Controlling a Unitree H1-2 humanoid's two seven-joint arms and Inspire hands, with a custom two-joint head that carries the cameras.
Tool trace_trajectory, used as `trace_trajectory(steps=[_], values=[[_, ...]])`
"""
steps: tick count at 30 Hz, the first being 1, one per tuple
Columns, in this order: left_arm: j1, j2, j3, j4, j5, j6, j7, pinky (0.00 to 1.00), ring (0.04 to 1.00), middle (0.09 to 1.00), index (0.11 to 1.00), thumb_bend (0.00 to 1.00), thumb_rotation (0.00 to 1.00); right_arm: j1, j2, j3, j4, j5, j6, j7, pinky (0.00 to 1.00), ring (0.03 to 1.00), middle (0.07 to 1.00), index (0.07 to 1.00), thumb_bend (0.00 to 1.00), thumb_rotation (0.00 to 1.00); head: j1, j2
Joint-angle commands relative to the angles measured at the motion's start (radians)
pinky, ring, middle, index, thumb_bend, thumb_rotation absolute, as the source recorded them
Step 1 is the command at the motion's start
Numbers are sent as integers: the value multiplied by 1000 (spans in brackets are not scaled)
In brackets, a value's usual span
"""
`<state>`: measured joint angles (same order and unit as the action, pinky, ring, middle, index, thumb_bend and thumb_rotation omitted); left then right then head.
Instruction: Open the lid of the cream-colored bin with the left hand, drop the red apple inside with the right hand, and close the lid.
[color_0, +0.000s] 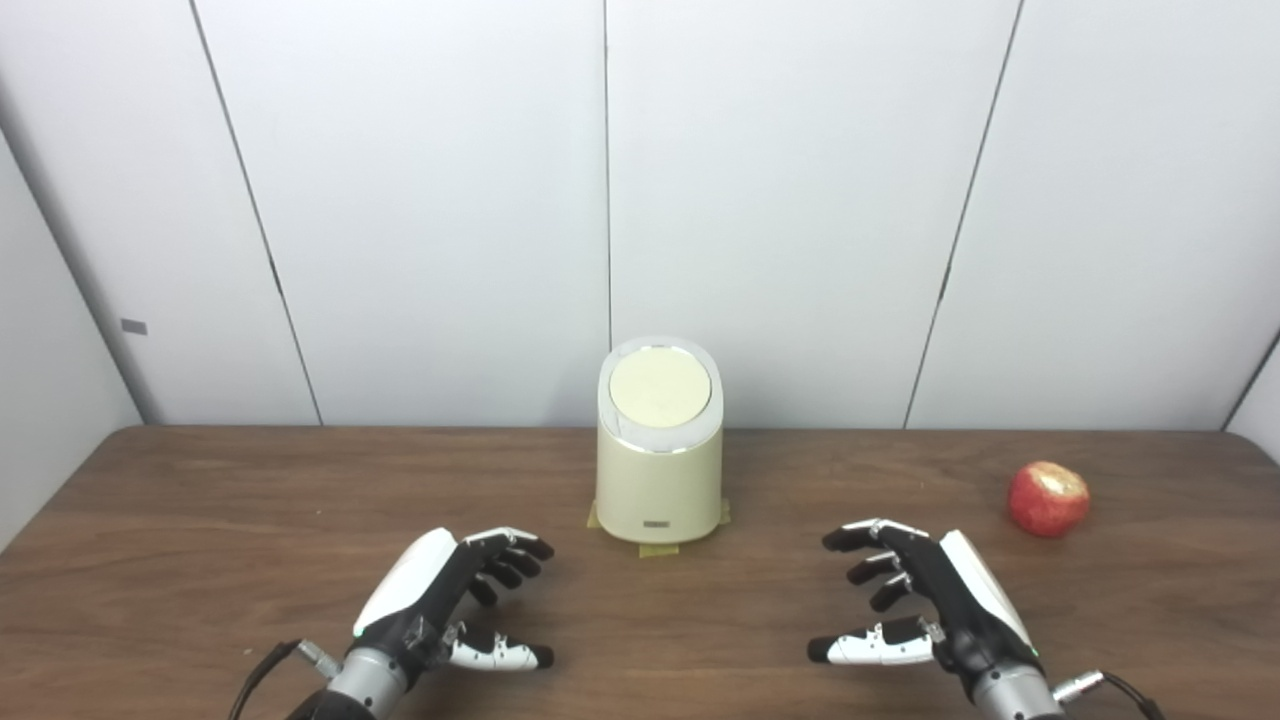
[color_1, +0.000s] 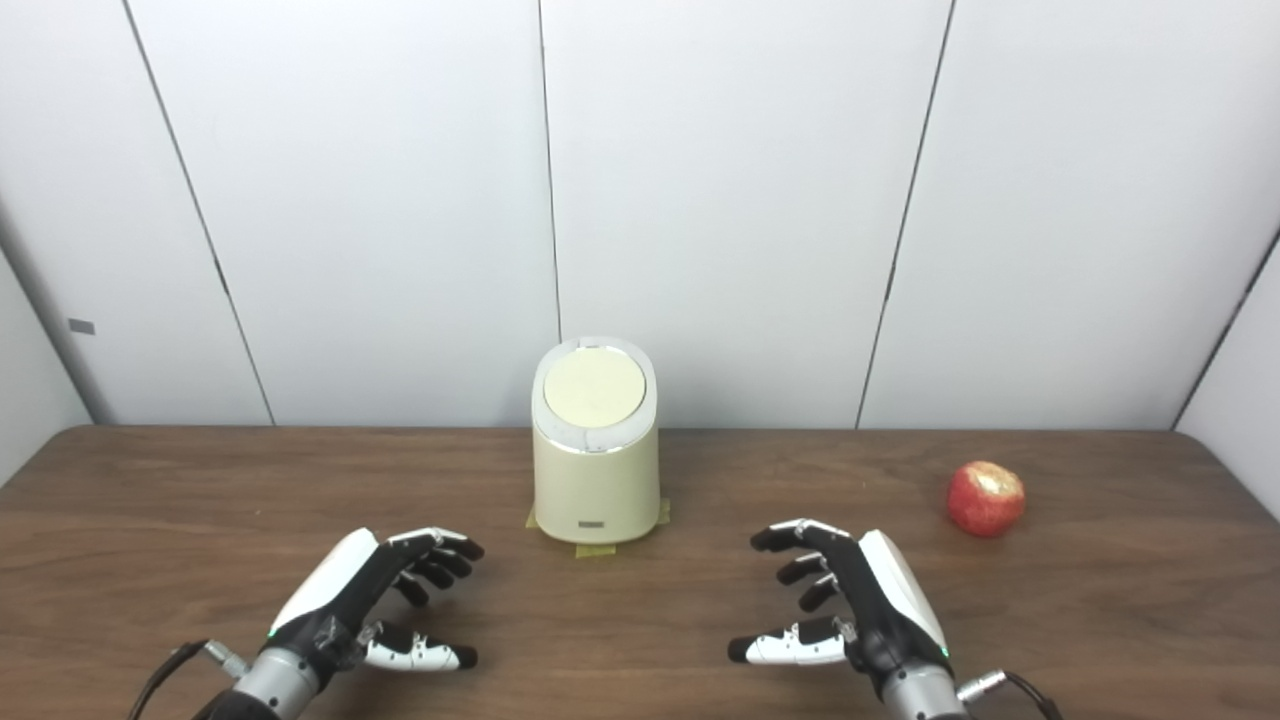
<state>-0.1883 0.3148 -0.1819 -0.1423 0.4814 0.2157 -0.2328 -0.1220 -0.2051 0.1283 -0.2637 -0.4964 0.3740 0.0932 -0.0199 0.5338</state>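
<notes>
The cream-colored bin (color_0: 659, 480) stands upright at the middle back of the brown table, its round lid (color_0: 660, 386) lying flat and closed on top. A red apple (color_0: 1047, 498) rests on the table far to the right. My left hand (color_0: 450, 595) hovers low over the table in front and to the left of the bin, fingers apart, holding nothing. My right hand (color_0: 915, 600) is in front and to the right of the bin, also open and empty, well short of the apple.
Yellow tape patches (color_0: 657, 548) show under the bin's base. The wooden table (color_0: 200, 520) ends at white wall panels just behind the bin. A cable runs from each wrist at the bottom edge.
</notes>
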Motion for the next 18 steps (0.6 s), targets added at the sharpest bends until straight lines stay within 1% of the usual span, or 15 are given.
trace_trajectory(steps=[1, 5, 8, 12, 13, 15, 16, 17, 18], values=[[-36, 7, 10, -2, -1, -47, 33, 630, 699, 710, 737, 762, 0, -36, -4, -7, -28, -1, -18, -7, 501, 649, 744, 661, 777, 79, 0, 0], [-35, 4, 15, 11, -12, -66, 34, 631, 693, 704, 737, 758, 0, -36, -2, -8, -25, 1, -20, -9, 523, 672, 758, 660, 782, 81, 0, -1], [-34, 2, 20, 21, -23, -79, 34, 641, 694, 703, 738, 755, 0, -36, -1, -6, -26, -1, -19, -10, 515, 666, 758, 660, 783, 78, 0, 0], [-34, 3, 21, 22, -24, -80, 37, 645, 696, 706, 738, 754, 0, -36, -1, -3, -25, -6, -22, -11, 541, 682, 750, 663, 781, 89, 1, 0], [-32, -5, 29, 22, -38, -79, 40, 648, 698, 708, 739, 754, 0, -36, -1, -3, -26, -5, -22, -11, 528, 673, 749, 663, 780, 85, 1, 0], [-27, -45, 67, 23, -113, -70, 52, 622, 696, 722, 745, 730, 0, -36, 1, -4, -25, -1, -25, -13, 521, 667, 747, 662, 779, 79, 3, -8], [-24, -75, 92, 21, -159, -64, 61, 616, 700, 733, 756, 714, 3, -36, 1, -5, -24, 0, -27, -15, 514, 662, 746, 659, 780, 74, 12, -11], [-24, -109, 118, 20, -206, -60, 73, 615, 709, 751, 774, 714, 72, -35, 1, -7, -24, 1, -29, -16, 511, 662, 745, 654, 781, 71, 16, -12], [-24, -137, 138, 22, -241, -64, 84, 625, 719, 764, 785, 739, 128, -35, 1, -8, -23, 2, -29, -17, 508, 659, 745, 652, 780, 67, 19, -12]])
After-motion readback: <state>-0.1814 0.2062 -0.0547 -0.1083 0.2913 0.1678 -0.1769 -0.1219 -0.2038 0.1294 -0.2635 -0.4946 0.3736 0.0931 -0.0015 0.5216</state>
